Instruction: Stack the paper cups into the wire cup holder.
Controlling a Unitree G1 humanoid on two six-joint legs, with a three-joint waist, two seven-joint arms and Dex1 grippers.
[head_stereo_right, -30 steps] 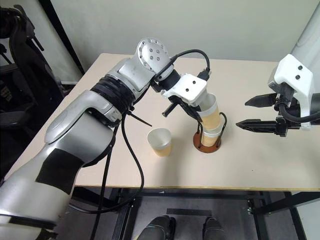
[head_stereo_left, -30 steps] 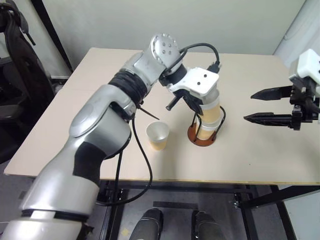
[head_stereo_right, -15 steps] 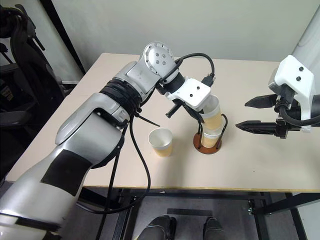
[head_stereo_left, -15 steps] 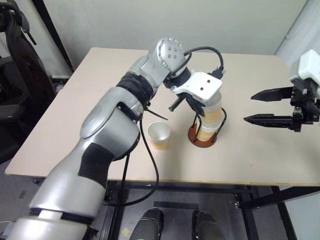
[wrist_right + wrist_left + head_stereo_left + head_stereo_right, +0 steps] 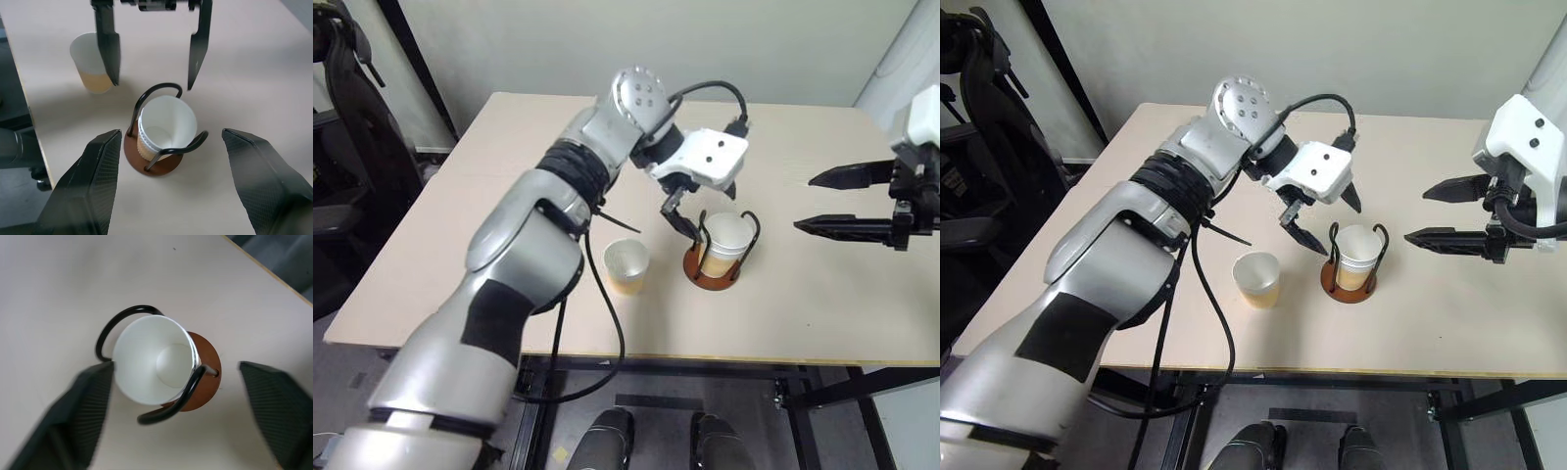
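1. Our left gripper [image 5: 1321,217], a second ago clamped on the tan-orange tapered paper cup, now stands spread and empty just above it.
2. That cup [image 5: 1355,257] has dropped into the black-wire cup holder with its reddish-brown disc base [image 5: 1327,284], nested on another cup.
3. The loose third cup [image 5: 1256,279] stays upright beside the holder on the beige table [image 5: 1449,323].
4. Our right gripper [image 5: 1438,211] remains parted, empty, well apart.

Nested paper cups [image 5: 1356,257] upright in wire cup holder [image 5: 1349,286], third cup [image 5: 1256,280] beside

Nested cups [image 5: 727,238] sit in the holder [image 5: 713,275]; one cup [image 5: 626,266] stands left.
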